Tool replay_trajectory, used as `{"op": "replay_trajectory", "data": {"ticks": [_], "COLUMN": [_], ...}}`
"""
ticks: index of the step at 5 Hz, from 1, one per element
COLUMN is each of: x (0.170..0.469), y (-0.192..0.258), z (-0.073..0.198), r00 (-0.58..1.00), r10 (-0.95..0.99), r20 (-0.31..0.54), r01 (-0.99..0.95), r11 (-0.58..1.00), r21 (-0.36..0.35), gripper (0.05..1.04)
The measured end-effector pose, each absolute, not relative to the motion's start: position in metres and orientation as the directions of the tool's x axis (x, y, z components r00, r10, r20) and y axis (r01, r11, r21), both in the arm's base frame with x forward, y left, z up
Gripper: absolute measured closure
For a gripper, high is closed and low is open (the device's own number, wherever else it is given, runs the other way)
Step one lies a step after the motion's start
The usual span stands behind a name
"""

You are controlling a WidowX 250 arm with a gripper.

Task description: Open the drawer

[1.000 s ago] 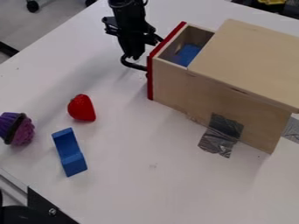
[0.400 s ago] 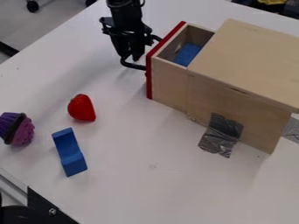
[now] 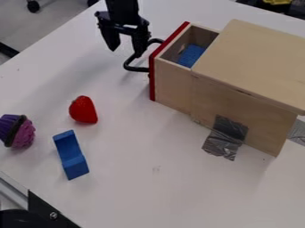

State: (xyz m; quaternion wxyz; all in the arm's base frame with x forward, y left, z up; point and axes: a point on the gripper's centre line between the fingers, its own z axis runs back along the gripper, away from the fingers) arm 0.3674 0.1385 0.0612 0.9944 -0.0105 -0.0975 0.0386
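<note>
One pincer (image 3: 126, 51) spread wide by handle (image 3: 137, 69), red-edged drawer (image 3: 171, 84) ajar, open room toward strawberry (image 3: 83, 110)

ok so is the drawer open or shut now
Open, at least partway: the red-edged front of the drawer stands out from the wooden box, and a blue block shows inside.

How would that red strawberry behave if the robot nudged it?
The red strawberry would probably roll or rock, since its sides look rounded. It tapers, so it might swing in a curve. Its skin looks smooth, so it may be slippery.
</note>
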Motion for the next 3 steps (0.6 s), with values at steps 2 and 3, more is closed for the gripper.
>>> {"op": "replay_trajectory", "data": {"ticks": [2, 3], "x": [0.361, 0.349], "y": [0.138, 0.138], "z": [0.097, 0.106], "r00": [0.984, 0.992], "r10": [0.056, 0.057], "r20": [0.172, 0.114], "r01": [-0.053, -0.055], "r11": [0.998, 0.998], "r21": [-0.020, -0.021], "gripper": [0.086, 0.086]}}
